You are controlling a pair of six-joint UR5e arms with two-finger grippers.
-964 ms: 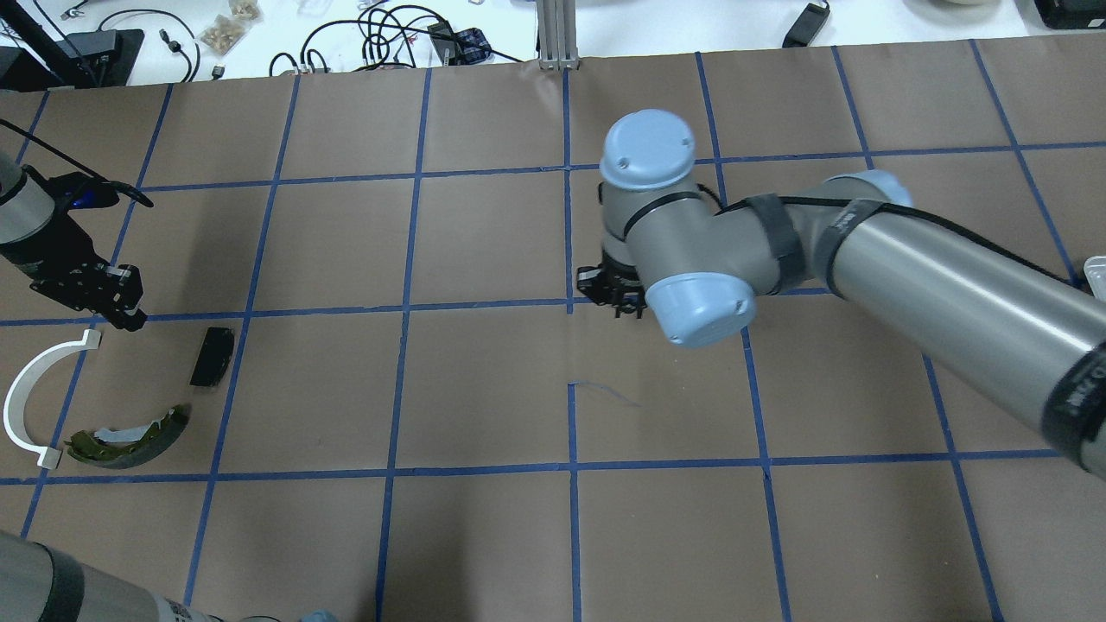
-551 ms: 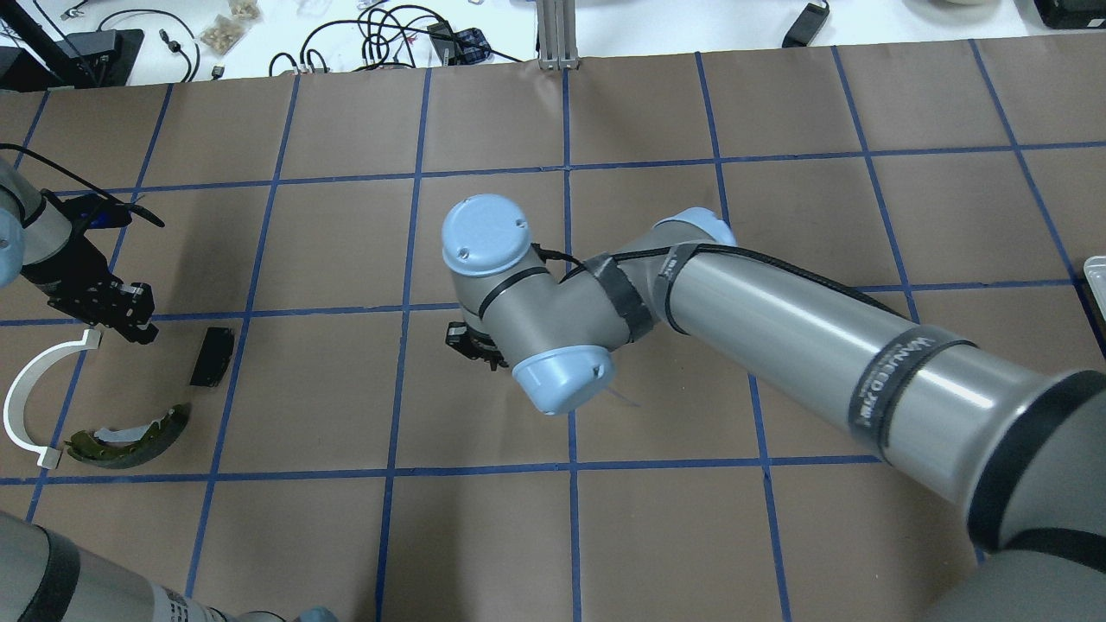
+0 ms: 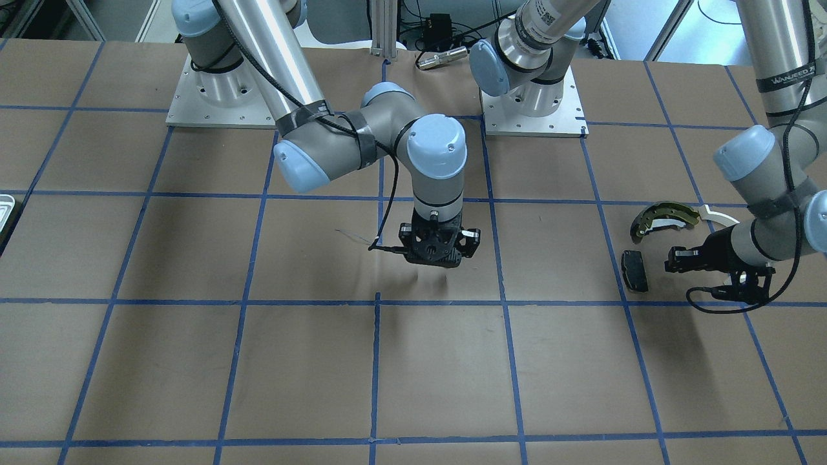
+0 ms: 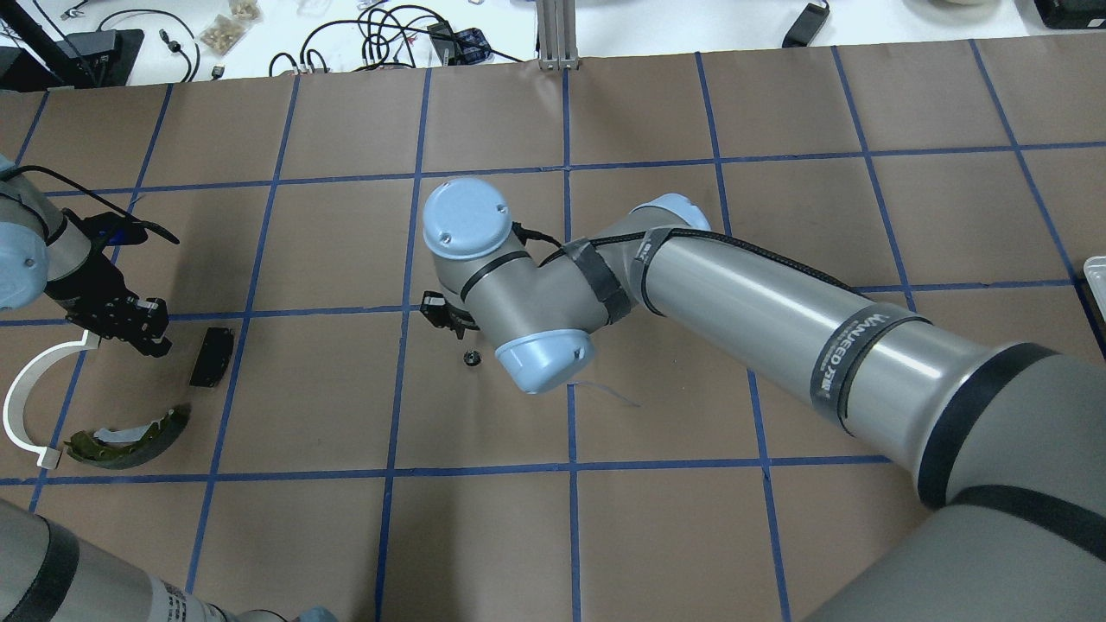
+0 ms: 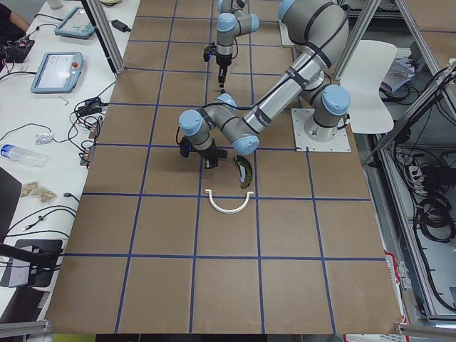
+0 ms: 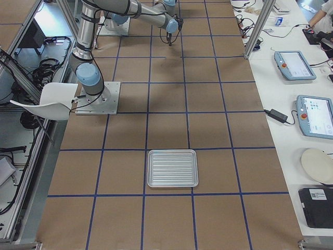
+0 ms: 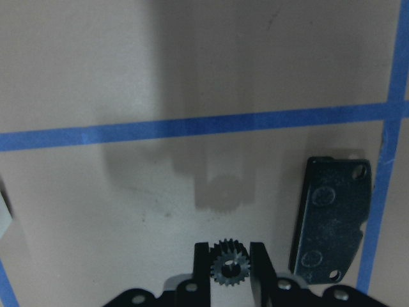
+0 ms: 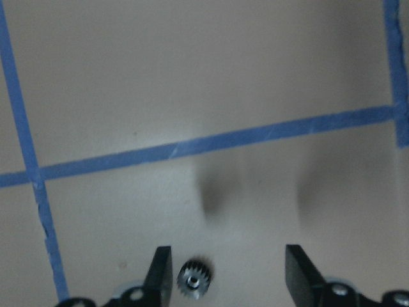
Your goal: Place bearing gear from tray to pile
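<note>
My left gripper point(image 7: 230, 268) is shut on a small dark bearing gear point(image 7: 228, 269) and hangs just above the paper beside the pile's black pad point(image 7: 332, 227). In the overhead view it point(image 4: 151, 339) is between the white arc point(image 4: 26, 397) and the pad point(image 4: 212, 356), with the olive brake shoe point(image 4: 130, 429) nearer the robot. My right gripper point(image 8: 231, 275) is open over mid-table. A second small gear point(image 8: 195, 278) shows loose by one of its fingers and also in the overhead view point(image 4: 471, 357). The ridged tray point(image 6: 173, 167) is empty, far to the right.
Brown paper with a blue tape grid covers the table. The right arm's long forearm point(image 4: 778, 320) stretches across the middle of the table. Cables and small items lie on the white bench point(image 4: 346, 34) beyond the far edge.
The right arm has swept from right of centre to left of centre, and a small gear now shows on the paper by its wrist. The left gripper has shifted slightly towards the black pad.
</note>
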